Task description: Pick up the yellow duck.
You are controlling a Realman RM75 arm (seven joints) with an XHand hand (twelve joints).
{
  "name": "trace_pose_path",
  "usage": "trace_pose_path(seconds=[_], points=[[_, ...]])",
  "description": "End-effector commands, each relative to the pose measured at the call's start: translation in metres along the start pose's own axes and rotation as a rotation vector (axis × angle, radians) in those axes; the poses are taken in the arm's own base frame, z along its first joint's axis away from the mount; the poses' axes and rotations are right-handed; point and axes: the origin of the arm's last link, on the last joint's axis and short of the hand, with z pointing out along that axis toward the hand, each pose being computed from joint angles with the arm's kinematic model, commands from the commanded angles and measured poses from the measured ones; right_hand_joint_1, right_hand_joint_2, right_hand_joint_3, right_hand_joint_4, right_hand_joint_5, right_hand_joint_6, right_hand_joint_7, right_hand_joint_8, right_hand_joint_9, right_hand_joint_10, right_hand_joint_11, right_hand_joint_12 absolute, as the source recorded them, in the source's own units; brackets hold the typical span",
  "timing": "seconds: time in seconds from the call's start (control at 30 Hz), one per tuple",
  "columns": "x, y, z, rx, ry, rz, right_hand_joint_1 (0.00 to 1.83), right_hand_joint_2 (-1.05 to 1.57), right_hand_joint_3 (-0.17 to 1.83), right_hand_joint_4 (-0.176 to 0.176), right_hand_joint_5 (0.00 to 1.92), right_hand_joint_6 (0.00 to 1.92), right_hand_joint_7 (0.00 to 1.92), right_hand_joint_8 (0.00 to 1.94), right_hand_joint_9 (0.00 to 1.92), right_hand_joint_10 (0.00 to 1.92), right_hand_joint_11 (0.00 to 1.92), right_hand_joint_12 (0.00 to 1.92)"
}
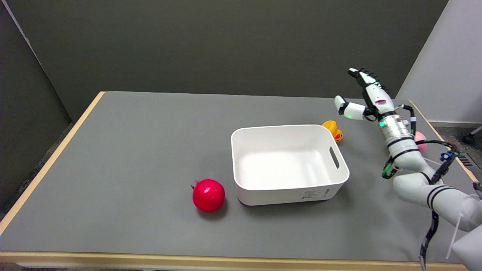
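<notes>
The yellow duck [333, 130] lies on the grey table [131, 158] just behind the far right corner of the white bin [287, 164], partly hidden by the bin's rim, and my right hand [363, 98] hangs in the air to the right of it and higher up, not touching it. My fingers are spread and stretched out, thumb apart toward the duck, and I hold nothing. A pink ball [421, 141] peeks out behind my forearm near the table's right edge, and a red pomegranate [208, 194] sits just left of the bin's near left corner.
</notes>
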Motion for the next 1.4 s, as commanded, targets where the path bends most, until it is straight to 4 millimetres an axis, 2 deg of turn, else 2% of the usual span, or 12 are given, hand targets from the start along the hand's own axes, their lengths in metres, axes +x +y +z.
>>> trace_pose_path(seconds=[0.03, 0.13, 0.27, 0.33, 0.4, 0.63, 0.83, 0.9, 0.97, 1.13, 1.4], points=[[-0.036, -0.035, 0.026, -0.079, -0.029, -0.077, 0.56, 0.66, 0.93, -0.009, 0.10, 0.36, 0.11, 0.27, 0.00, 0.37, 0.00, 0.23], [-0.043, -0.035, 0.022, -0.114, -0.022, -0.105, 0.56, 0.66, 0.93, -0.010, 0.10, 0.36, 0.11, 0.28, 0.00, 0.37, 0.00, 0.24], [-0.053, -0.033, 0.012, -0.146, -0.025, -0.104, 0.57, 0.66, 0.93, -0.010, 0.11, 0.36, 0.12, 0.28, 0.00, 0.40, 0.00, 0.35], [-0.057, -0.031, 0.004, -0.162, -0.031, -0.109, 0.59, 0.68, 0.87, -0.004, 0.12, 0.33, 0.14, 0.25, 0.00, 0.42, 0.00, 0.37], [-0.059, -0.028, -0.002, -0.175, -0.035, -0.115, 0.59, 0.67, 0.91, -0.008, 0.12, 0.36, 0.13, 0.27, 0.00, 0.43, 0.00, 0.40], [-0.062, -0.018, -0.020, -0.216, -0.034, -0.134, 0.65, 0.69, 0.86, -0.010, 0.17, 0.35, 0.18, 0.26, 0.00, 0.51, 0.00, 0.54], [-0.061, -0.009, -0.021, -0.231, -0.051, -0.156, 0.66, 0.69, 0.87, -0.004, 0.19, 0.37, 0.20, 0.27, 0.01, 0.53, 0.00, 0.58], [-0.061, -0.007, -0.020, -0.239, -0.056, -0.161, 0.64, 0.65, 0.98, 0.000, 0.16, 0.44, 0.18, 0.33, 0.01, 0.55, 0.00, 0.60], [-0.062, -0.007, -0.019, -0.238, -0.060, -0.165, 0.65, 0.65, 0.99, 0.007, 0.16, 0.44, 0.18, 0.33, 0.01, 0.56, 0.00, 0.62], [-0.064, -0.009, -0.018, -0.229, -0.068, -0.170, 0.69, 0.68, 0.90, 0.015, 0.20, 0.38, 0.22, 0.26, 0.04, 0.53, 0.00, 0.66], [-0.067, -0.011, -0.020, -0.222, -0.077, -0.169, 0.70, 0.68, 0.90, 0.023, 0.21, 0.40, 0.22, 0.26, 0.05, 0.53, 0.00, 0.69]])
